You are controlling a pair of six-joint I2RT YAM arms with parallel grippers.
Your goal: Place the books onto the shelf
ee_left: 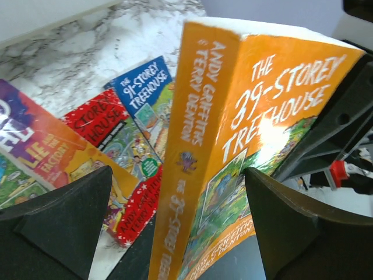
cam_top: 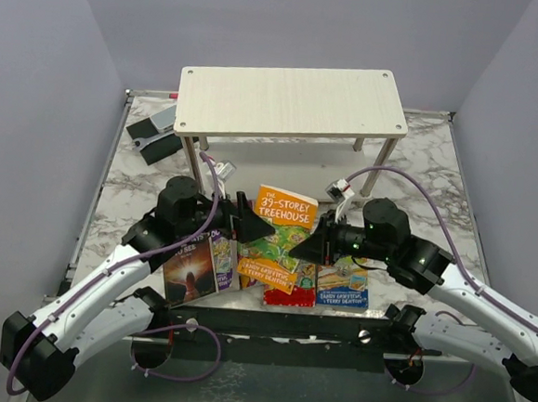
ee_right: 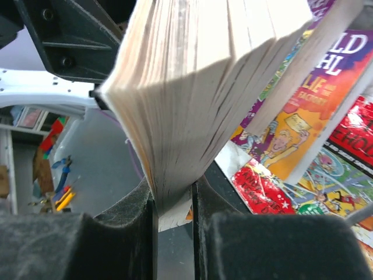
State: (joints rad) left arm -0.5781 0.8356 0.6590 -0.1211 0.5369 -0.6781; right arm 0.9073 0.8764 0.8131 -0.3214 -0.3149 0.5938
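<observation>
Orange book (cam_top: pixel 285 212) held upright over the near edge of the counter (cam_top: pixel 420 176); not yet on the shelf (cam_top: pixel 291 100).

Left arm (cam_top: pixel 104 286): left jaws wide, standing either side of the book's spine, no contact that I can see. Middle: the other books (cam_top: pixel 245 272) lie flat in a heap at the near edge. Right arm (cam_top: pixel 467 291): right jaws narrow, pinching the orange book by its page edge. Shelf stands at the far edge, well apart from the heap. Judgement: the pinch looks shallow, so close the left jaws squarely across spine and cover before the right jaws let go, then lift clear of the heap.
</observation>
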